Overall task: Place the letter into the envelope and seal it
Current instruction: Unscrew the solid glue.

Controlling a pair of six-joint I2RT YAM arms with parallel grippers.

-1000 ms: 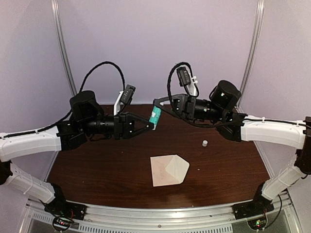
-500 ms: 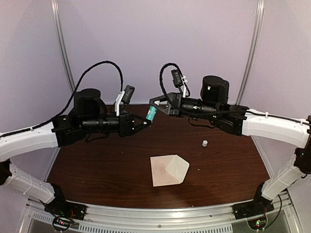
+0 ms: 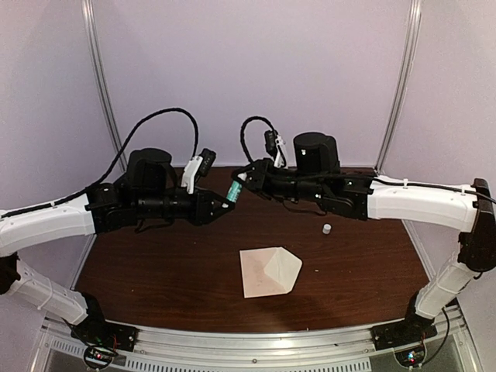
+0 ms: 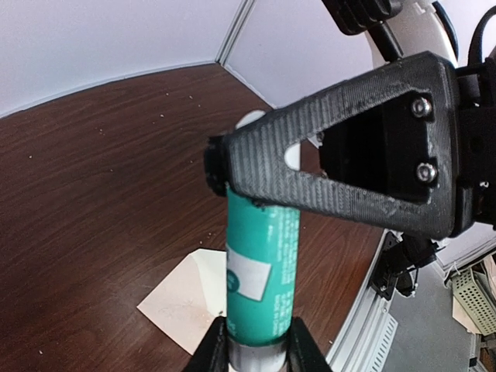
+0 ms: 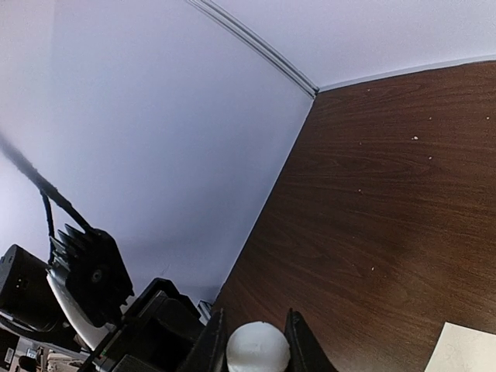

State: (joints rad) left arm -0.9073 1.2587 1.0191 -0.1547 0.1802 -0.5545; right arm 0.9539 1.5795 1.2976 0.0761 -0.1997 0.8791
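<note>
The pale beige envelope (image 3: 269,271) lies flat on the table's near middle, its pointed flap open toward the right. It also shows in the left wrist view (image 4: 186,304). No separate letter is visible. A teal glue stick (image 3: 234,191) is held in the air between both grippers. My left gripper (image 3: 229,201) is shut on its lower end; in the left wrist view (image 4: 257,345) the teal tube (image 4: 261,263) rises from the fingers. My right gripper (image 3: 243,180) closes round its top, and its wrist view (image 5: 256,329) shows the white end (image 5: 257,349) between the fingers.
A small white cap (image 3: 326,229) stands on the brown table (image 3: 155,263) to the right of the envelope. Lilac walls enclose the back and sides. A metal rail (image 3: 256,345) runs along the near edge.
Both grippers, with the glue stick between them, have shifted a little left and down. The right arm has stretched further left. The envelope and cap have not moved.
</note>
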